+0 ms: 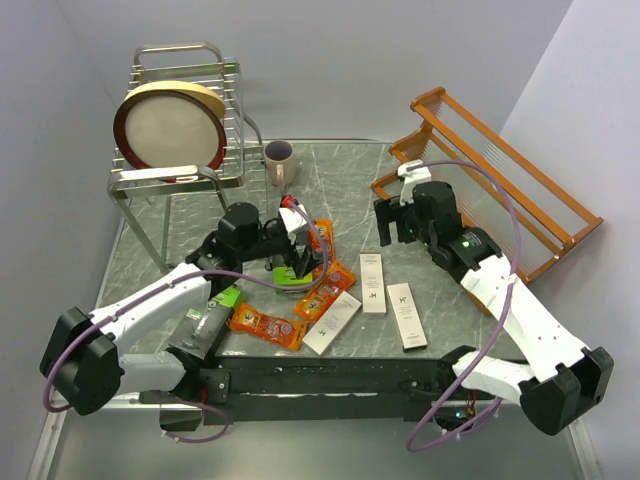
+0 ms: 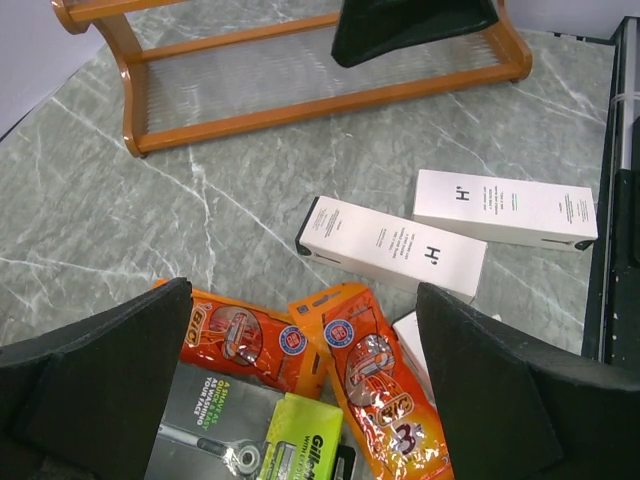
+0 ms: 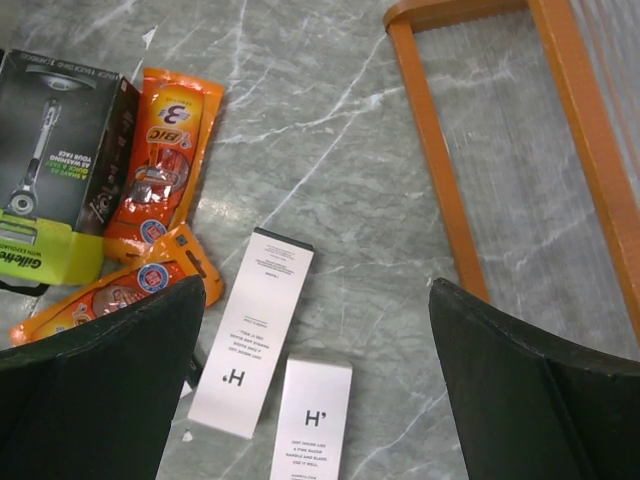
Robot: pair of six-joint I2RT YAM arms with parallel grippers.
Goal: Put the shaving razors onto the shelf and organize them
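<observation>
Shaving razors [image 1: 372, 283] lie on the table [image 1: 340, 175] near the shelf [image 3: 443, 180], left tool [image 2: 300, 390] and right tool [image 3: 315, 390] spread.

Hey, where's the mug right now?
In the top view, the mauve mug stands at the back, just right of the silver wire rack and well left of the wooden shelf.

Three white razor boxes [image 2: 390, 245], three orange packets [image 3: 165, 150], two green-and-black packs [image 3: 60, 140], one wooden shelf [image 2: 330, 105], one wire rack [image 1: 232, 110], one round plate [image 1: 170, 128], one mauve mug [image 1: 280, 163]
</observation>
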